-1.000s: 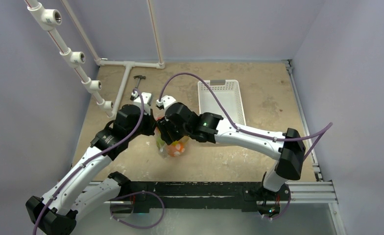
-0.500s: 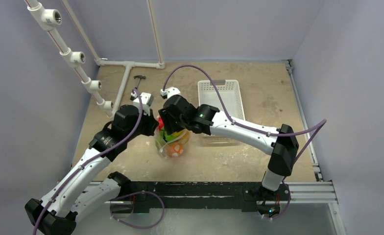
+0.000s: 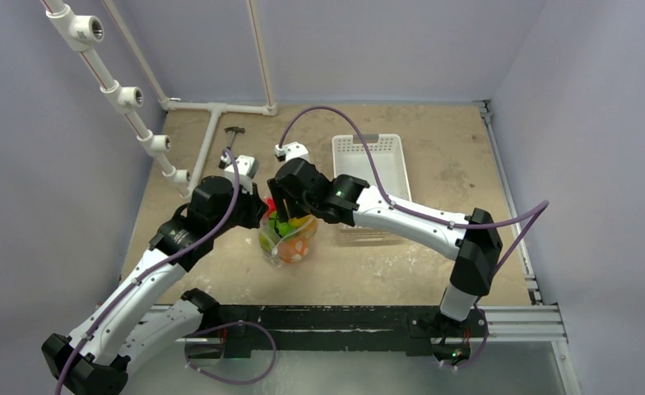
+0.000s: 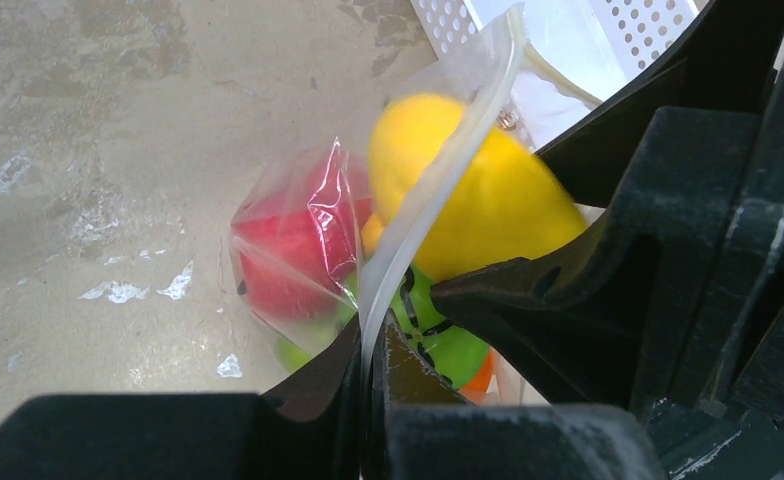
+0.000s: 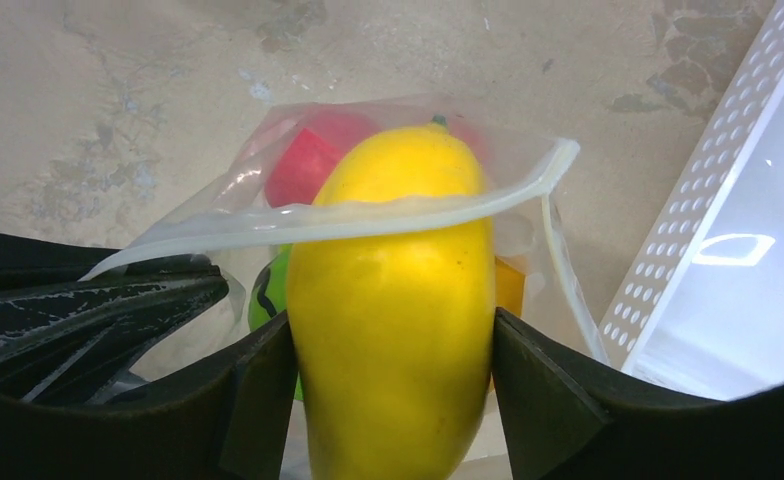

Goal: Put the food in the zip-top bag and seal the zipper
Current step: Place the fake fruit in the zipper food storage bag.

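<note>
Right tool [image 5: 390,350], partly open, grips the yellow fruit [image 5: 393,250] at the mouth of the zip-top bag [image 4: 288,230], which stands on the bench [image 4: 88,150] with its zipper [image 4: 438,190] pinched in the closed left tool [image 4: 368,400]; if let go here, the fruit may catch on this strip and roll out.

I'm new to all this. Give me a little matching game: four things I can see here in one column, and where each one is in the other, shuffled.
1. yellow fruit
2. zipper strip
3. red fruit
4. white basket

A. on the table beside the bag
B. pinched in the left arm's jaws
C. between the right arm's jaws, at the bag's mouth
D. inside the bag

Pairs: 1-C, 2-B, 3-D, 4-A.
</note>
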### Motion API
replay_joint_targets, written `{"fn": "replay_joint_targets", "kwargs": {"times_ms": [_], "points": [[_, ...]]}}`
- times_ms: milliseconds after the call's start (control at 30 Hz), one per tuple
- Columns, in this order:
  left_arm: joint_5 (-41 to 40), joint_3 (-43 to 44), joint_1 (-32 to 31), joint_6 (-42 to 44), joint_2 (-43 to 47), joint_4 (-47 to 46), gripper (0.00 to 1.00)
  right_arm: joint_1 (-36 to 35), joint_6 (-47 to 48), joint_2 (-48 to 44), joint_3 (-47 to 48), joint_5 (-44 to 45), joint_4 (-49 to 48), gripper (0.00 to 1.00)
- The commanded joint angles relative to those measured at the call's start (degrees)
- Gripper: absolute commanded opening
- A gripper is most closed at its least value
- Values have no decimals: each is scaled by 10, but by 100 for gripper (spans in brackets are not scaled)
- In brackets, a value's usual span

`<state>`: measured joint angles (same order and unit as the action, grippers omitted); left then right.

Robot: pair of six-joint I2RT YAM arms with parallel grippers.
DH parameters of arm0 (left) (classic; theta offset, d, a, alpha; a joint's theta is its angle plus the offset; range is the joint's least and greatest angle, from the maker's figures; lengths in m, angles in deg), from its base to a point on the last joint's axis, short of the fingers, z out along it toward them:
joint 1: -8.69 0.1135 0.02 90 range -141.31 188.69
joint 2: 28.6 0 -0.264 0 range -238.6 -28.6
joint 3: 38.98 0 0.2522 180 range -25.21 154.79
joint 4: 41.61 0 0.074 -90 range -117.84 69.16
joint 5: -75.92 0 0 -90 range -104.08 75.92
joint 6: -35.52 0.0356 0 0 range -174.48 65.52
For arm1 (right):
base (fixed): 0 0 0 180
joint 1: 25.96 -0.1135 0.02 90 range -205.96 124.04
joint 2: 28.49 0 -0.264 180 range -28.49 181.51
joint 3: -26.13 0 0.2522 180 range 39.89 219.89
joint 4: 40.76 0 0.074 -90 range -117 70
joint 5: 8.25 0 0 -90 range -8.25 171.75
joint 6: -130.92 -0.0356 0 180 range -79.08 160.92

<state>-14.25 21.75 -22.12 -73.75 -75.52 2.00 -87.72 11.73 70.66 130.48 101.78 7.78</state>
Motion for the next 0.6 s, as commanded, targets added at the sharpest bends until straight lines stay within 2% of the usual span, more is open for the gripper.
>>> {"fn": "replay_joint_targets", "kwargs": {"times_ms": [0,233,567], "points": [[4,-3,-1,5,3,-23,0,2,-10,-34,-4,10,-36,72],[3,-3,-1,5,1,-24,0,2,-33,-48,-1,26,-38,78],[3,-2,-1,1,-2,-22,0,2,-65,-135,-29,8,-39,79]]}}
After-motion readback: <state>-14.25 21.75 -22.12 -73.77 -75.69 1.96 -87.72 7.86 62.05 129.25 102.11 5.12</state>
